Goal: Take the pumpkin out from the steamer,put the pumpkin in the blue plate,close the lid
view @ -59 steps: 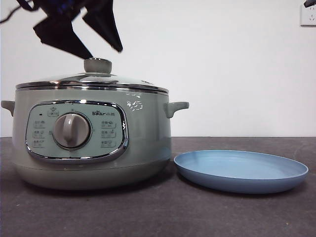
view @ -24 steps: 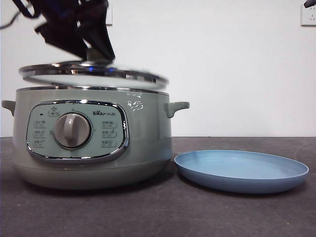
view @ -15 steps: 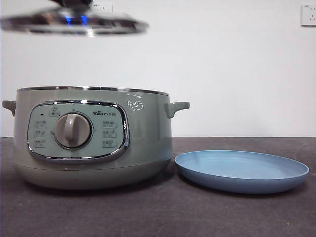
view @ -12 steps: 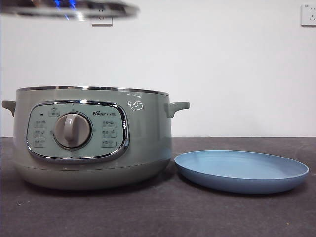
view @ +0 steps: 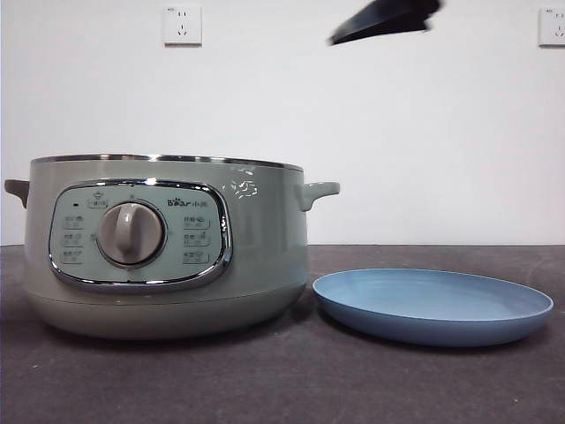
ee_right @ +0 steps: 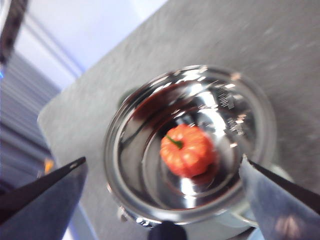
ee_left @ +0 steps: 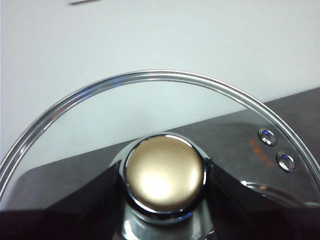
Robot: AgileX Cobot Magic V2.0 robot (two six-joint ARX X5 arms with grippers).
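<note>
The steamer (view: 163,243) is the biggest thing here, a big green pot that looks heavy and hard, sitting on the dark worktop (view: 282,380) with its top open. It does not need lifting. The lid (ee_left: 165,100) is next in size. It is glass with a shiny metal rim, so it could crack if it bumps, and it looks slippery. The best place to hold it is the round knob (ee_left: 165,172) in the middle, and that is just where the left hand (ee_left: 162,195) pinches it, with a black jaw tight on each side of the knob. The blue plate (view: 433,305) is flat and light and lies bare on the worktop just beside the steamer. The pumpkin (ee_right: 187,150) is the smallest thing. It sits in the middle of the shiny bowl inside the steamer, below and to the left of the right hand (ee_right: 160,200), not yet between its two wide-spread jaws. It looks light and bumpy, so pinching its round sides should hold it well; the little green stem looks too thin to grab. A moment ago the lid was at the top of the front view, going up. Now it is gone from there, and a black hand tip (view: 384,19) shows high up instead.
</note>
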